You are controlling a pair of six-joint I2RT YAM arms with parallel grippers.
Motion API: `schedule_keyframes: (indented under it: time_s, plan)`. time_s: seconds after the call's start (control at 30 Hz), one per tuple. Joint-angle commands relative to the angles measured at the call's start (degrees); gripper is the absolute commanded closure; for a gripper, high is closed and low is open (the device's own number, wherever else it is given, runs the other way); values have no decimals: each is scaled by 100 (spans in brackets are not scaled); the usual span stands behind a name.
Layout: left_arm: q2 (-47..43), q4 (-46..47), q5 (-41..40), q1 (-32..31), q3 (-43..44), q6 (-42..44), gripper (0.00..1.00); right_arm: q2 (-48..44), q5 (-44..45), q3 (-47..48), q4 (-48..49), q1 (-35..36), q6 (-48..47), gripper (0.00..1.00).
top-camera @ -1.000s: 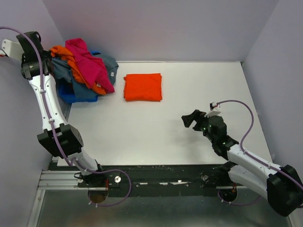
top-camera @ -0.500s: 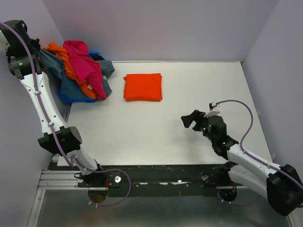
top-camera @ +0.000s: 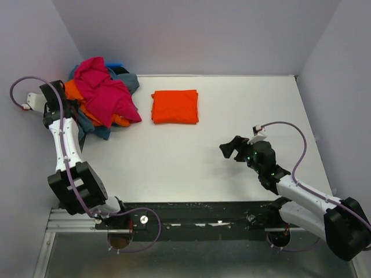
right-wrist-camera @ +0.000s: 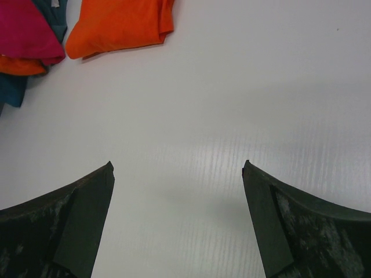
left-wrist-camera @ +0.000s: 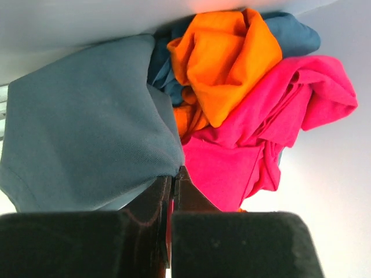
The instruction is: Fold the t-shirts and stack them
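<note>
A loose pile of t-shirts lies at the far left: magenta pink (top-camera: 107,92) on top, orange (top-camera: 75,92) under it, slate blue-grey (top-camera: 91,126) at the near edge. My left gripper (top-camera: 65,109) is at the pile's left side. In the left wrist view it (left-wrist-camera: 174,174) is shut on a fold of the slate blue-grey shirt (left-wrist-camera: 87,127), with the orange shirt (left-wrist-camera: 226,58) and the magenta shirt (left-wrist-camera: 261,127) beyond. A folded orange-red shirt (top-camera: 174,106) lies flat at the far middle. My right gripper (top-camera: 232,147) is open and empty over bare table (right-wrist-camera: 178,168).
A bit of a blue bin (top-camera: 115,66) shows behind the pile. Purple walls close the left, back and right. The right wrist view shows the folded orange-red shirt (right-wrist-camera: 122,23) and the pile's edge (right-wrist-camera: 23,35) far ahead. The white table (top-camera: 174,156) spreads between the arms.
My left wrist has swung down and nearer along the left wall, still holding the slate blue-grey shirt. The pile has shifted, the magenta shirt now spread on top. The right arm has barely moved.
</note>
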Motion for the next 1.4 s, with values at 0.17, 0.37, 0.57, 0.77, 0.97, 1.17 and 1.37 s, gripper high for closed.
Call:
schedule_keyframes:
  time_s: [0.17, 0.37, 0.57, 0.77, 0.97, 1.17, 1.37]
  plan:
    - [-939, 929, 465, -305, -506, 117, 100, 103, -256, 179, 148, -3, -117, 1]
    - [-929, 724, 475, -411, -21, 239, 100, 112, -300, 188, 148, -3, -144, 1]
    - [-132, 94, 528, -455, 2207, 407, 100, 129, -344, 179, 209, -3, -135, 1]
    - [704, -284, 211, -464, 5020, 64, 100, 24, -274, 179, 139, -3, -170, 1]
    - [205, 593, 352, -464, 4595, -68, 100, 76, -300, 170, 174, -3, -179, 1]
    - [90, 428, 194, -455, 4575, 222, 100, 77, -335, 171, 174, -3, -188, 1]
    - [116, -494, -1070, -455, 5638, 731, 100, 86, -344, 179, 165, -3, -205, 1]
